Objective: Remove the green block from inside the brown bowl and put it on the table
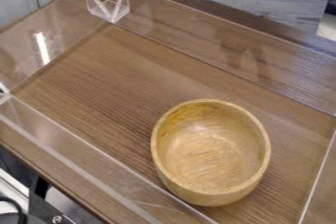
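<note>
The brown bowl (pixel 211 151) sits at the lower right of the table (pixel 118 81), and its inside is bare wood with nothing in it. The green block is almost out of view, with a sliver showing at the top edge. My gripper and the arm are out of view, past the top edge of the picture.
Clear acrylic walls (pixel 53 31) run along the table's left and near edges. A small clear V-shaped stand (pixel 106 1) sits at the far left corner. Another wall lines the far right side (pixel 262 31).
</note>
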Tool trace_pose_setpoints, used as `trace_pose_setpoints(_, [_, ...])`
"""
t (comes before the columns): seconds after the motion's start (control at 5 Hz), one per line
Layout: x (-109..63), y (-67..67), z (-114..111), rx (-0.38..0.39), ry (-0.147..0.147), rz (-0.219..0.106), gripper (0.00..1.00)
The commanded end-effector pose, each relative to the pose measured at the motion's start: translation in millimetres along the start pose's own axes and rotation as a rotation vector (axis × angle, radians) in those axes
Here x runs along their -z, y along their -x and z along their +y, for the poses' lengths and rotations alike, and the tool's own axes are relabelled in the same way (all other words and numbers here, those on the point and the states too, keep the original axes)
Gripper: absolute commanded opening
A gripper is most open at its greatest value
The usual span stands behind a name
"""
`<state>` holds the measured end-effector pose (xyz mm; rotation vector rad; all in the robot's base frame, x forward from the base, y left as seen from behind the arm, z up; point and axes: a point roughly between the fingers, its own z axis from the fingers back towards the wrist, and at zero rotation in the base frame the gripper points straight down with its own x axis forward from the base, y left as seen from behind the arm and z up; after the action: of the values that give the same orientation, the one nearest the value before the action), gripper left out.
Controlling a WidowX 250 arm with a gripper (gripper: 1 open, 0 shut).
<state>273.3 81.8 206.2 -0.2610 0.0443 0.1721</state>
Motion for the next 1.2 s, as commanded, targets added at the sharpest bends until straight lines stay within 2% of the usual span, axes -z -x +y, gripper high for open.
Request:
trace_pose_setpoints(0.0, [-15.6,-5.4,-1.0,0.021,-0.001,-0.069,0.00])
trace_pose_setpoints(1.0, [6.7,-22.8,2.2,0.054,0.073,-0.099,0.00])
